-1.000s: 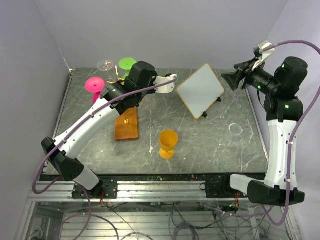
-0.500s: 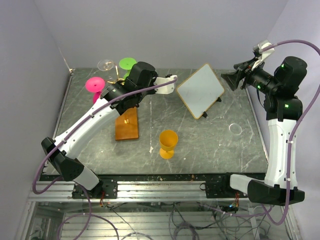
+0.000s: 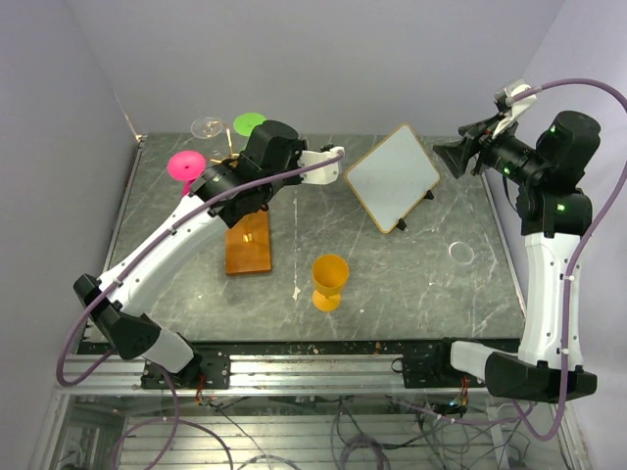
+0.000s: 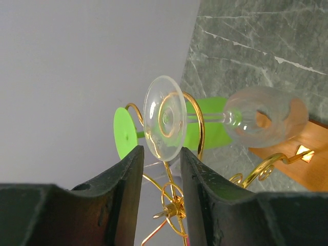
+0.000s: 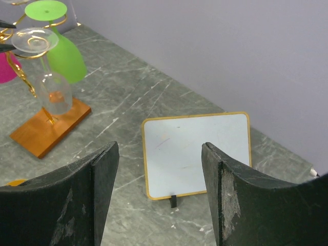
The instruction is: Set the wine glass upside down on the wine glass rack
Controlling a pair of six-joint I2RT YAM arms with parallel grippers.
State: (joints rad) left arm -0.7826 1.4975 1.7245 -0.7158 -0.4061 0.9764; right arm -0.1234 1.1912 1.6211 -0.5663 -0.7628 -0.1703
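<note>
The clear wine glass (image 4: 256,120) hangs upside down on the gold wire rack (image 4: 192,123), its round foot (image 4: 165,118) resting on a spiral hook. My left gripper (image 4: 160,154) is open. Its fingertips stand on either side of the foot's lower rim, with narrow gaps. From above, the foot (image 3: 207,126) shows at the back left and my left gripper (image 3: 217,178) reaches in from the right. The right wrist view shows the glass (image 5: 48,87) over the wooden base (image 5: 48,125). My right gripper (image 5: 159,154) is open and empty, held high at the right (image 3: 453,155).
A green glass (image 3: 249,123) and a pink glass (image 3: 185,164) hang on the same rack above its wooden base (image 3: 248,243). An orange goblet (image 3: 329,280) stands upright mid-table. A small whiteboard (image 3: 392,176) stands on its easel, and a clear ring (image 3: 460,252) lies at the right.
My left arm has shifted slightly to the left. The clear glass has stayed on the rack. The right arm has not moved.
</note>
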